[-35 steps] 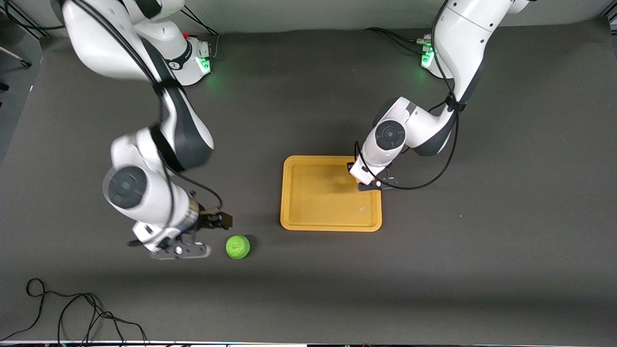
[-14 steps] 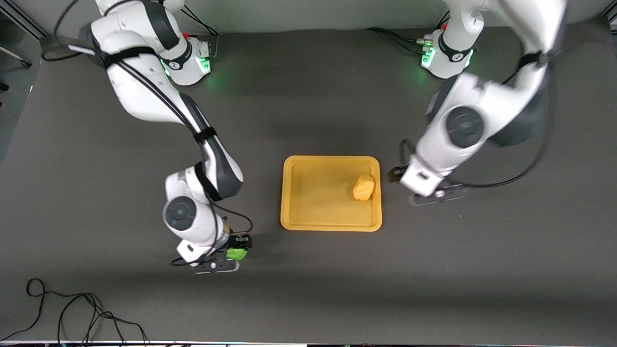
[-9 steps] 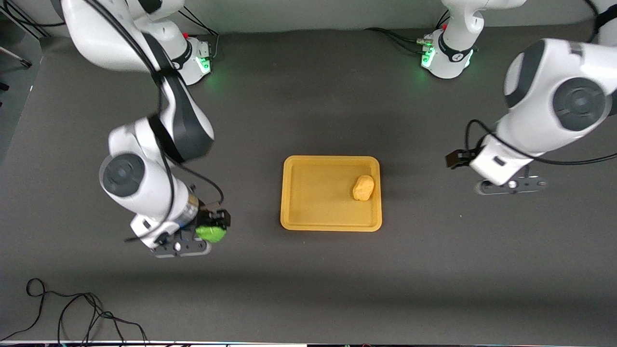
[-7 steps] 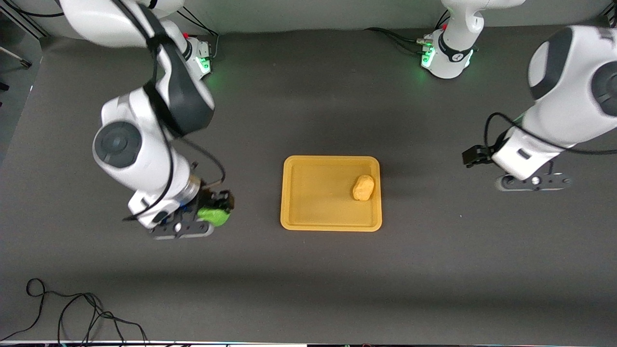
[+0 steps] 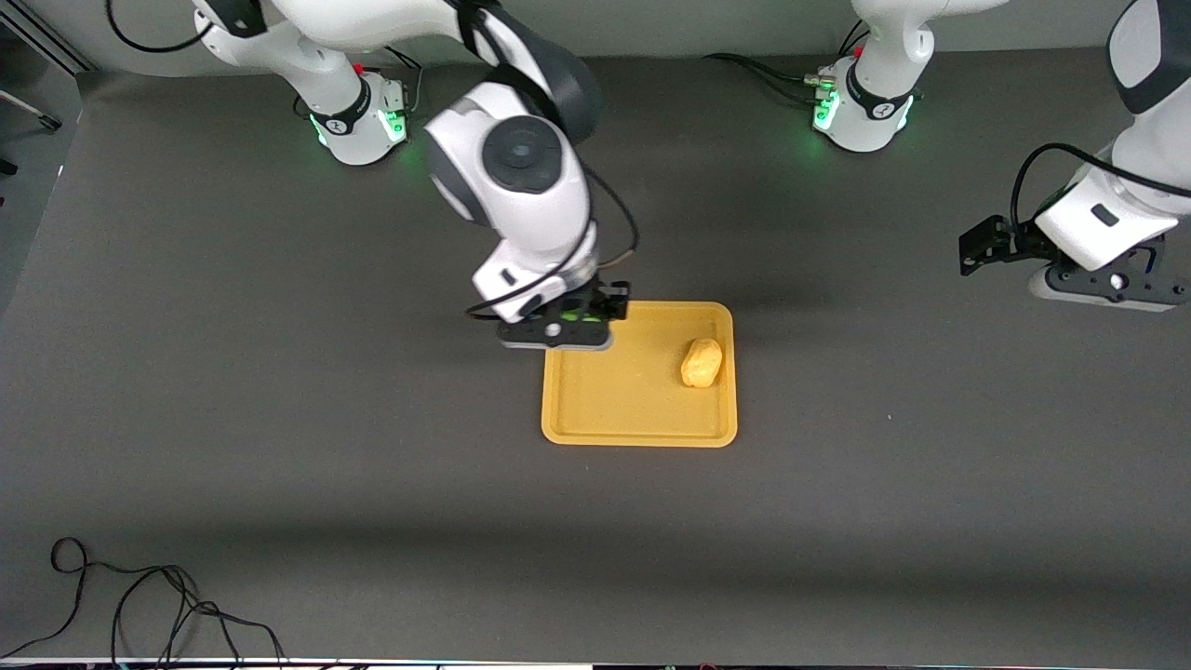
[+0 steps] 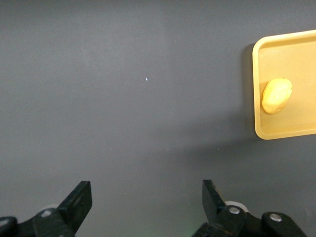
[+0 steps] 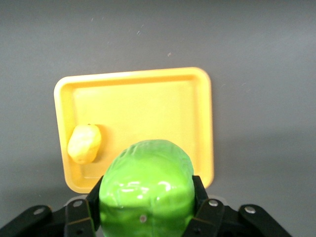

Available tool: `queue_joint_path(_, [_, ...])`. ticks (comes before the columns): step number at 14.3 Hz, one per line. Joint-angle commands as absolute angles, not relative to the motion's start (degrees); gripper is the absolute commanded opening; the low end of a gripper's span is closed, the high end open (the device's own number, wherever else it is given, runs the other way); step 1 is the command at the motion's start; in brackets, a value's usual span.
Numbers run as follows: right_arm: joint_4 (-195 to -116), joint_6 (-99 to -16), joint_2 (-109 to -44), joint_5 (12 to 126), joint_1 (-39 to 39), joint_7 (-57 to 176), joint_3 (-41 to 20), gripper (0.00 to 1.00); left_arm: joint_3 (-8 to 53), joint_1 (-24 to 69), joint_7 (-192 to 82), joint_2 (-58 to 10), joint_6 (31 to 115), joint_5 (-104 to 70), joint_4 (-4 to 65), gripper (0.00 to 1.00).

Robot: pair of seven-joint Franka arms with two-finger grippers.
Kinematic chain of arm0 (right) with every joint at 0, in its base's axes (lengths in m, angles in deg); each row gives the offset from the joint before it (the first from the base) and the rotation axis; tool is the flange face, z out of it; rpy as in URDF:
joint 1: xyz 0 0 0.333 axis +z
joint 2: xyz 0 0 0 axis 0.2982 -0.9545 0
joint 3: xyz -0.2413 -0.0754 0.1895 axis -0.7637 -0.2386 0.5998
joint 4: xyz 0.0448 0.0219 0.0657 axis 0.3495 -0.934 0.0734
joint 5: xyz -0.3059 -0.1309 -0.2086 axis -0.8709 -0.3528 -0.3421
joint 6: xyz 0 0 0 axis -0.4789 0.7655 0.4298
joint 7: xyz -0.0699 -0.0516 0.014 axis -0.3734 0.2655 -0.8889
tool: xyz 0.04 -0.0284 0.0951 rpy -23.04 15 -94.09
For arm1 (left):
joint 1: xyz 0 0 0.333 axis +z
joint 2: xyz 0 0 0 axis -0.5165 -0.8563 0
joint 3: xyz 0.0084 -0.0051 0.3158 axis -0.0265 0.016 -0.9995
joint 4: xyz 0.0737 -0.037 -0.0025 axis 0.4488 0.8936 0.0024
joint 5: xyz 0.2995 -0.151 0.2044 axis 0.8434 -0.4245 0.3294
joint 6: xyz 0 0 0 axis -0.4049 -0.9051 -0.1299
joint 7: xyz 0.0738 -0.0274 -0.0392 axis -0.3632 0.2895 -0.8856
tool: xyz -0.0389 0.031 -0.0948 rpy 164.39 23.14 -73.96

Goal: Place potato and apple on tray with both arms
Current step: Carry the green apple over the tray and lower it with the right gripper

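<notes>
Right wrist view shows our right gripper (image 7: 143,217) clenched on the round bright green apple (image 7: 145,190) over the flat yellow-orange plastic tray (image 7: 207,123); the lumpy yellow potato (image 5: 702,362) lies in it; our left gripper (image 6: 145,205) waits, spread empty; dropped high, the apple may roll off.

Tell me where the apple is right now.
The apple is held in the right claw, up in the air over the tray's edge toward the right arm's end; the potato lies in the tray.

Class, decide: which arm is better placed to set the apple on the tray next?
Right. The right claw grips the apple over the tray; the left claw hangs open, off it.
</notes>
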State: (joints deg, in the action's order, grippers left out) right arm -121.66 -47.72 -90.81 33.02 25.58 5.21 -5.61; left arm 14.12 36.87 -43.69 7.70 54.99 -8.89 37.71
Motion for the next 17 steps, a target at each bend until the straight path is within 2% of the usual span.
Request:
queue_joint_path(1, [-116.45,-53.10,-99.44,32.67,26.85,2.29,-6.41,0.53,13.14,37.07,-41.92,12.93,57.73,-9.52,43.94,0.99])
queue_joint_path(7, [-116.71,-66.21,-110.35,27.48,28.18,-2.47,-6.76,0.53,9.53,37.95,-31.29,12.24,53.95,-8.46,41.40,0.99])
queue_joint_path(12, [-116.97,-67.72,-112.21,27.48,28.09,-2.47,-6.85,0.55,9.53,39.36,-30.76,3.55,45.71,-6.89,30.16,0.99])
queue_joint_path(13, [-116.97,-67.72,-112.29,27.57,28.09,-2.47,-6.85,0.74,9.61,39.36,-30.58,2.23,44.38,-6.18,28.49,0.99])
queue_joint_path(14, [-116.97,-67.72,-112.29,27.57,28.09,-2.47,-6.85,1.00,9.62,39.36,-30.67,1.43,44.02,-6.26,27.60,1.00])
queue_joint_path(17, [-116.89,-66.84,-111.07,27.66,28.17,-2.38,-6.85,1.00,9.70,39.01,-30.85,0.54,44.10,-6.35,26.97,1.00])
